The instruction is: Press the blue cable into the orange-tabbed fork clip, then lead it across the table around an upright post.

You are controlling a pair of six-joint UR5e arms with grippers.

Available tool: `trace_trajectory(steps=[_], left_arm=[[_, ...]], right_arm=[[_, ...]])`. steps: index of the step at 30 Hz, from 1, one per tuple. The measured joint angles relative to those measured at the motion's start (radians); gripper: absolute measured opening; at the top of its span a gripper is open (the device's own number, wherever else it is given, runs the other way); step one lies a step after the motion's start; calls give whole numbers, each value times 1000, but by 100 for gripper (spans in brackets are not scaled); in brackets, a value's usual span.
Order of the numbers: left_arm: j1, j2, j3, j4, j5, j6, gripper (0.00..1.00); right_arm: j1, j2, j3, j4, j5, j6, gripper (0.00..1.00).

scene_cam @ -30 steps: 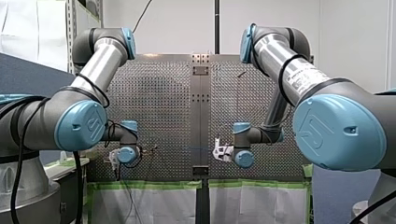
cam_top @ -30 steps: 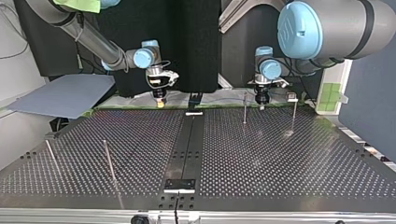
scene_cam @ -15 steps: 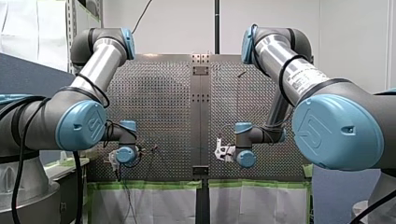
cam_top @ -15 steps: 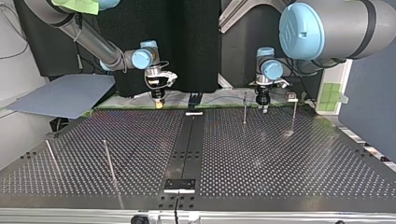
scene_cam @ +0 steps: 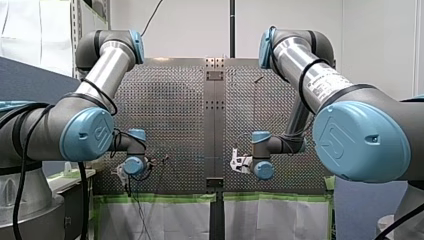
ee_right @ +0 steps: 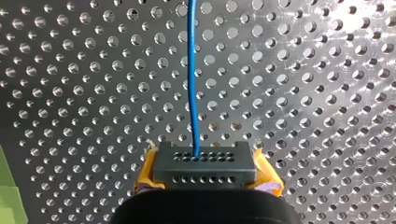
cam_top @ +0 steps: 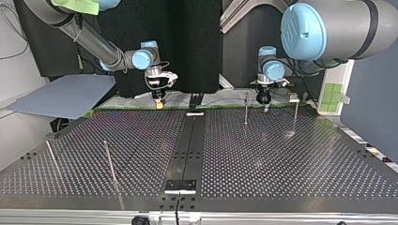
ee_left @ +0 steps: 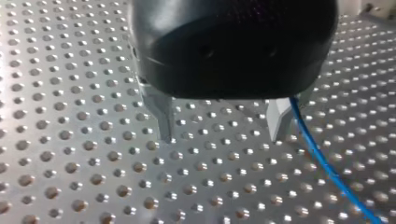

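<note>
Right gripper (ee_right: 205, 170) pinches cable's grey block; left gripper (ee_left: 223, 136) gapes, cable outside at its 3 o'clock. I'd centre over it before closing.

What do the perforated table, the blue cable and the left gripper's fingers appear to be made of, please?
The table: bare metal, satin finish; glints ring its holes. The blue cable: glossy jacket, probably plastic; core hidden. The fingers of my left gripper: grey metal, apparently, from their dull sheen and sharp edges.
</note>
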Motion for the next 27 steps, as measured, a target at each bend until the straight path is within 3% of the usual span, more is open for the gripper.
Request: trace_trajectory(steps=[8,15,27], left_arm=[[4,0,-20,-89,2,56,98],[3,3,-83,-163,34,102,98],[-7,66,-165,-133,49,128,98]], right_arm=[[-3,0,0,12,-1,0,0],[-3,0,0,15,-1,0,0],[-3,1,0,27,-1,0,0]])
